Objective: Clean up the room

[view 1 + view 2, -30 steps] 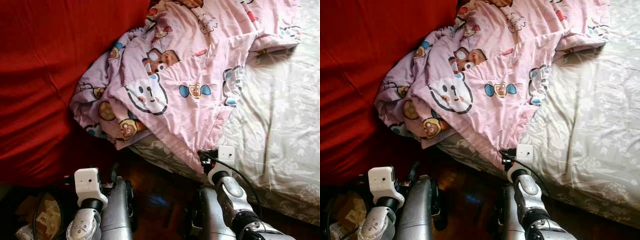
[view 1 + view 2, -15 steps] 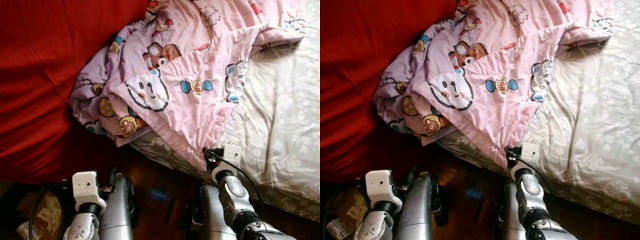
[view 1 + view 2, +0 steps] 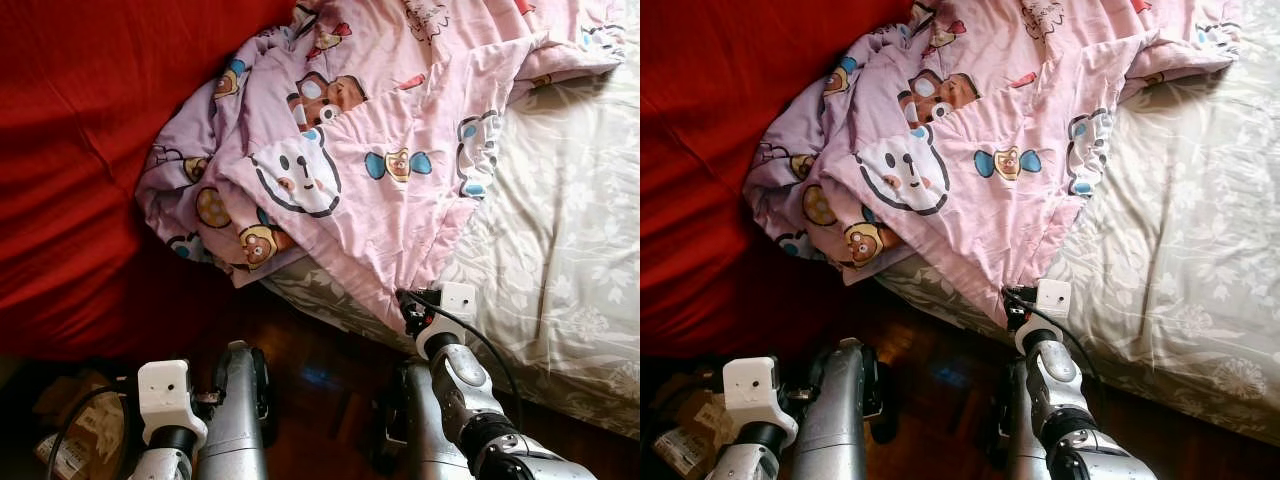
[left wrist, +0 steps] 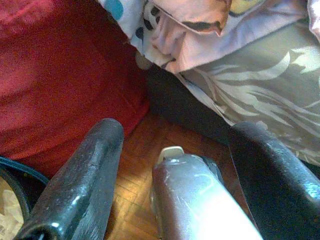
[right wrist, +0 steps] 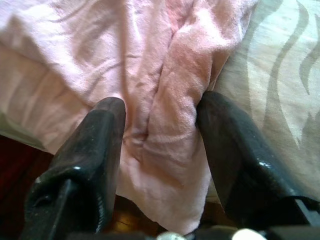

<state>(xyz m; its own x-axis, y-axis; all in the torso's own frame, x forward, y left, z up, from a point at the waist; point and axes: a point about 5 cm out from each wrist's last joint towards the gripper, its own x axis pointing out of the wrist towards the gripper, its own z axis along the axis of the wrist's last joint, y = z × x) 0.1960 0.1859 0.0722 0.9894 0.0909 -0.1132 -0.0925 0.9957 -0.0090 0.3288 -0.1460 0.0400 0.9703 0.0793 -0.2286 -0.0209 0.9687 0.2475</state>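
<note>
A pink blanket [image 3: 380, 150] with cartoon bears lies crumpled over the left side of a bed [image 3: 560, 250] that has a grey floral sheet. Its lowest corner [image 5: 165, 150] hangs over the bed's edge. My right gripper [image 5: 160, 115] sits at that corner, and the fabric is bunched into folds between the two black fingers [image 5: 95, 145]. In the eye views the right wrist [image 3: 445, 310] is at the bed's edge. My left gripper [image 4: 175, 132] is open, high above the wooden floor, holding nothing.
A large red cloth [image 3: 70, 150] covers the area left of the bed. Dark wooden floor [image 3: 320, 370] shows between my legs and the bed. A dark bin with crumpled paper [image 3: 70, 440] stands at the lower left.
The view has shifted slightly. My right gripper has crept a little further in under the blanket's corner. The left arm has drawn back towards me.
</note>
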